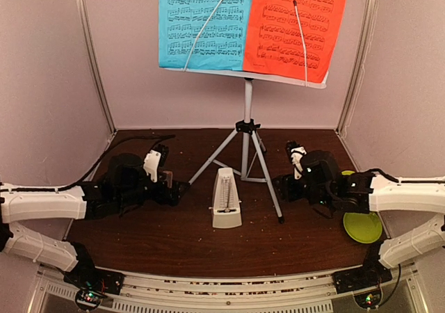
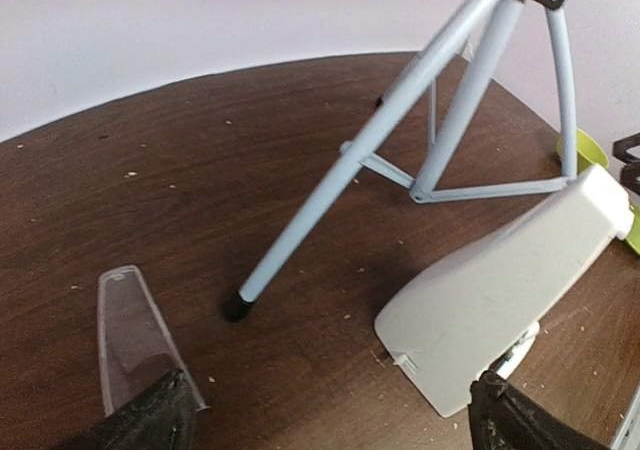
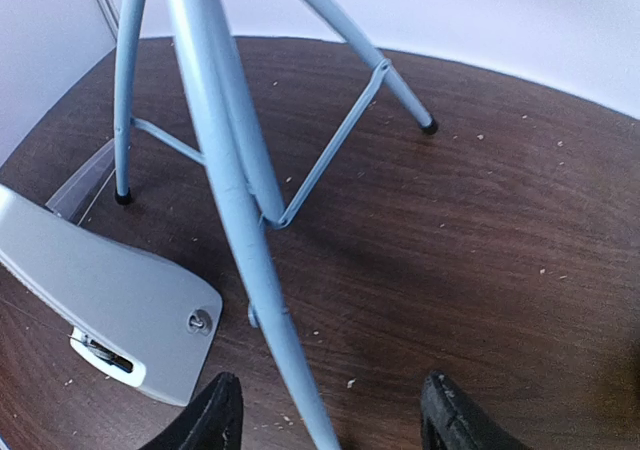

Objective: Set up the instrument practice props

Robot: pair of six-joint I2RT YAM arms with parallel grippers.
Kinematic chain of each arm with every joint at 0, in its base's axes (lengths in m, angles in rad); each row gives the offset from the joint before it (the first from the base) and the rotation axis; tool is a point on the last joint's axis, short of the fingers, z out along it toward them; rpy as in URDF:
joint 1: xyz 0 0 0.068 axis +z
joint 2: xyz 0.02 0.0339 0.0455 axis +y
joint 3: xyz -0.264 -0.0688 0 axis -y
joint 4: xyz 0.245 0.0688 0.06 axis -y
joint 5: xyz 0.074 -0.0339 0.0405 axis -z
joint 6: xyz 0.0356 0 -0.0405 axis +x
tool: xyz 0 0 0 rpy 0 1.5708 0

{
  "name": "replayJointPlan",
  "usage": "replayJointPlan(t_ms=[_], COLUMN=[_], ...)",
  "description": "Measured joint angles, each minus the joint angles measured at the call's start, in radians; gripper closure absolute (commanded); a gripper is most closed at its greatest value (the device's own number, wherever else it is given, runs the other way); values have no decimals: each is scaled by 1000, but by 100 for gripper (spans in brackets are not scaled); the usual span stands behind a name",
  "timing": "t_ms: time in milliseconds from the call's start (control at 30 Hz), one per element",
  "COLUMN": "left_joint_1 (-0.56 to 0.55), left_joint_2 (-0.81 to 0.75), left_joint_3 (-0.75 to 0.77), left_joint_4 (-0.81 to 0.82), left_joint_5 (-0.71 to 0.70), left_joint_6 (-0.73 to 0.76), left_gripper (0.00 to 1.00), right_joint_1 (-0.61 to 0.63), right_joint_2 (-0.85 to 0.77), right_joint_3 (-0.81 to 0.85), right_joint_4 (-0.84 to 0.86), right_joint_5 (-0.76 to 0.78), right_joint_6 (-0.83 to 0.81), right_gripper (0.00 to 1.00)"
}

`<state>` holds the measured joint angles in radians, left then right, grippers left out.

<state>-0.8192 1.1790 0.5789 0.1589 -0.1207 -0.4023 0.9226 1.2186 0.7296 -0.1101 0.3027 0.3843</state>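
Observation:
The white music stand stands at the back middle on its tripod legs (image 1: 245,153). Its desk (image 1: 278,77) holds a blue sheet (image 1: 201,24) and a red-orange sheet (image 1: 295,24), each under a wire clip. The white pyramid metronome (image 1: 226,199) stands upright in front of the legs. My left gripper (image 1: 182,188) is open and empty, left of the metronome (image 2: 500,295) and near a leg foot (image 2: 238,307). My right gripper (image 1: 278,186) is open and empty, with the right front leg (image 3: 250,240) passing just beyond its fingertips untouched. The metronome (image 3: 100,295) shows to its left.
A yellow-green plate (image 1: 363,227) lies at the right under my right arm, with a yellow-green bowl (image 1: 348,174) partly hidden behind it. A clear plastic piece (image 2: 135,335) lies by my left gripper. White walls close in the brown table (image 1: 174,243) on three sides.

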Motion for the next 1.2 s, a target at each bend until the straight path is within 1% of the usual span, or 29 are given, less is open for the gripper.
replayJointPlan(t_ms=[133, 267, 333, 400, 433, 500, 700, 1000, 1200], left_joint_1=[61, 121, 148, 170, 172, 175, 176, 176, 168], left_joint_2=[-77, -132, -145, -159, -161, -172, -187, -263, -285], left_joint_3=[1, 24, 65, 138, 147, 213, 359, 374, 334], left_joint_4=[-50, -129, -194, -277, -282, -352, -493, -573, -577], left_joint_5=[-34, -58, -71, -100, -103, -126, -171, -138, -118], left_joint_6=[-3, -5, -5, -4, -3, 4, 16, 38, 31], left_gripper=[2, 2, 2, 2, 2, 2, 2, 2, 2], right_joint_1=[-71, -143, -179, -219, -236, -264, -297, -294, -235], right_joint_2=[-135, -256, -300, -336, -347, -360, -361, -285, -284], right_joint_3=[-25, -24, -19, -6, 3, 28, 98, 114, 63], right_joint_4=[-40, -70, -85, -101, -108, -119, -127, -76, 12], right_joint_5=[-23, -64, -84, -106, -120, -147, -227, -372, -379], right_joint_6=[-26, -59, -73, -92, -98, -114, -137, -89, -42], right_gripper=[24, 6, 1, 0, 0, 0, 0, 0, 0])
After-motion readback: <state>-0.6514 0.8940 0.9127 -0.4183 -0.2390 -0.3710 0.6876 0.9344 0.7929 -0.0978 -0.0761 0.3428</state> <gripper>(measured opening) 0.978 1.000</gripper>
